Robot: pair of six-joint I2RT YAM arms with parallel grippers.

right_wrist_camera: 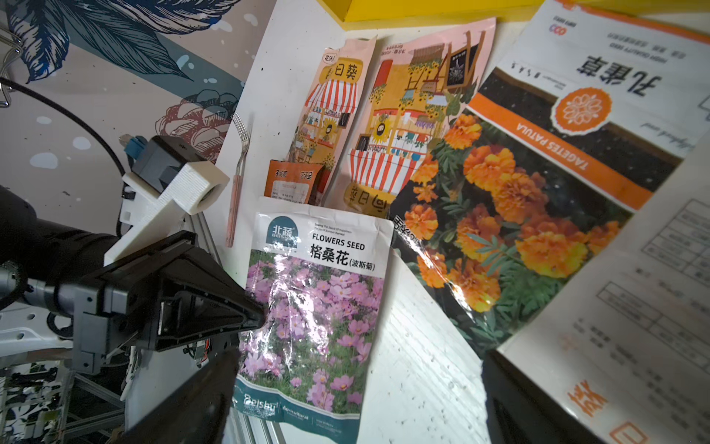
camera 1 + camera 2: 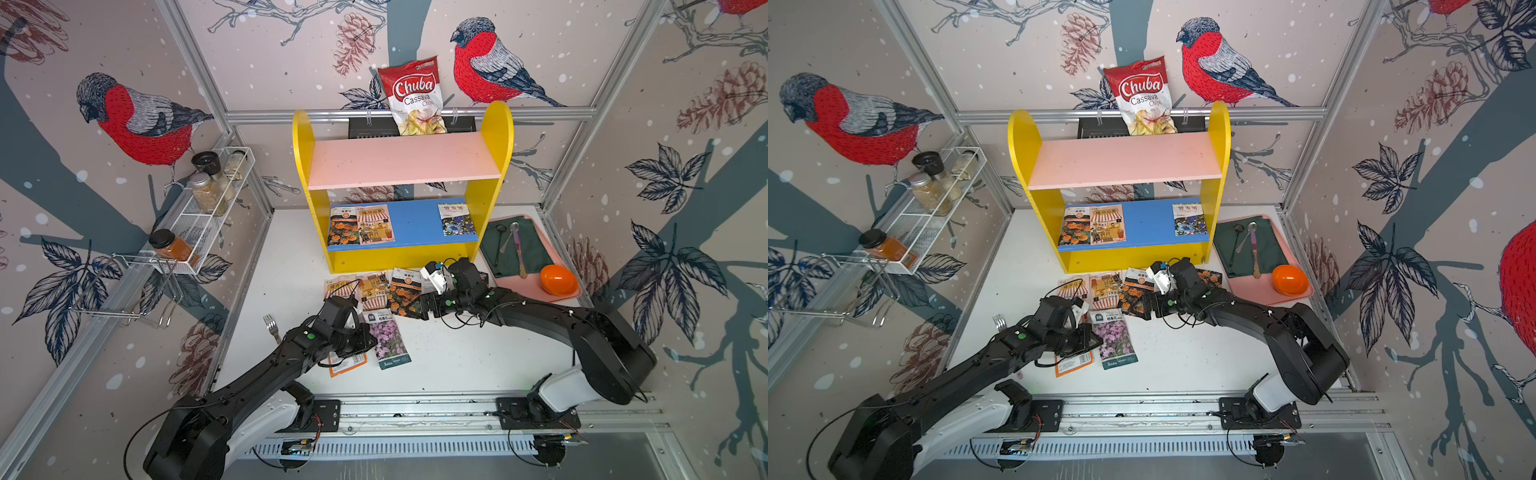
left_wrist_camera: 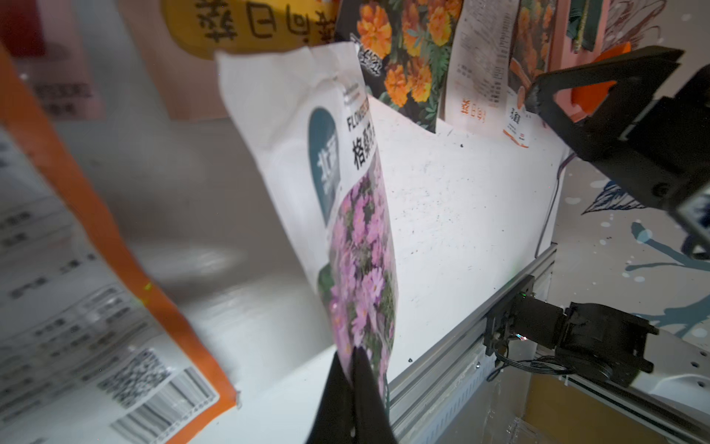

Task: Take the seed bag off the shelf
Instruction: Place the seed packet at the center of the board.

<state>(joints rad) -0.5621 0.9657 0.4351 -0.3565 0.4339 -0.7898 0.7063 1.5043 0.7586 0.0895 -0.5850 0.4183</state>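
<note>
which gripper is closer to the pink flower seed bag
Left. The left gripper is shut on the edge of the pink flower seed bag; the right gripper is open, apart from it, above the marigold packet.

- Both top views: high up, facing down/fwd at shelf (image 2: 399, 162) + table (image 2: 478, 353).
- L wrist cam: v. close, low beside pink-flower seed bag (image 3: 357, 230).
- R wrist cam: close above, shares that bag.

The red-and-white chip bag (image 2: 413, 97) reads "Chuba Cassava Chips", the pink-flower seed bag (image 1: 315, 307) reads "FLOWERS SEED", "格桑花(波斯菊)", "北蔬" and "Beishu", the marigold seed bag (image 1: 499, 192) reads "TAGETES PATULA" and "孔雀草", and the sunflower seed bag (image 1: 330, 111) shows "日葵".
</note>
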